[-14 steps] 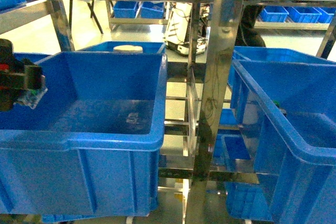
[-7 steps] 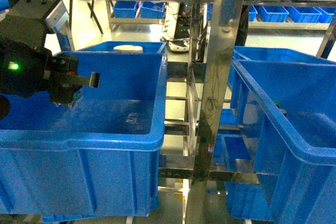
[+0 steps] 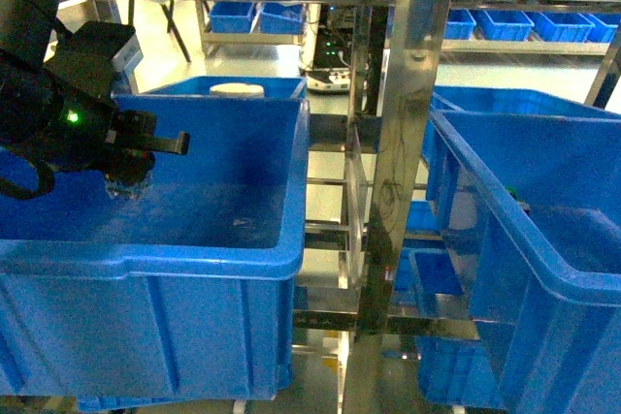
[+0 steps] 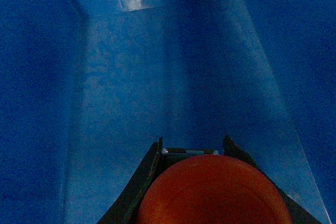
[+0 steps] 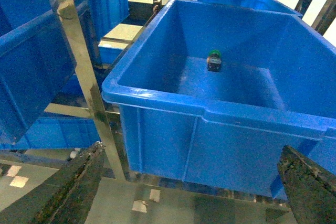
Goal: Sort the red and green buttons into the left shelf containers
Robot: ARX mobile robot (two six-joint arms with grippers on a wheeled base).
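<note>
A red button (image 4: 212, 192) fills the bottom of the left wrist view, and my left gripper (image 4: 193, 149) is shut on it, dark fingers (image 4: 149, 174) showing on either side. In the head view the left gripper (image 3: 131, 170) hangs over the left part of the big blue left container (image 3: 204, 259); below it only bare blue floor shows. A green button (image 5: 213, 60) lies on the floor of the right blue container (image 5: 210, 114). My right gripper (image 5: 191, 184) is open below and in front of that container, holding nothing; it is out of the head view.
A steel shelf upright (image 3: 398, 172) stands between the two containers. Behind the left container sits another blue bin with a white object (image 3: 237, 90). More blue bins line the far shelves. The right container's near wall (image 3: 524, 269) is close to the camera.
My left arm has swung in from the left edge, lowering and moving right over the left container. The right side looks unchanged.
</note>
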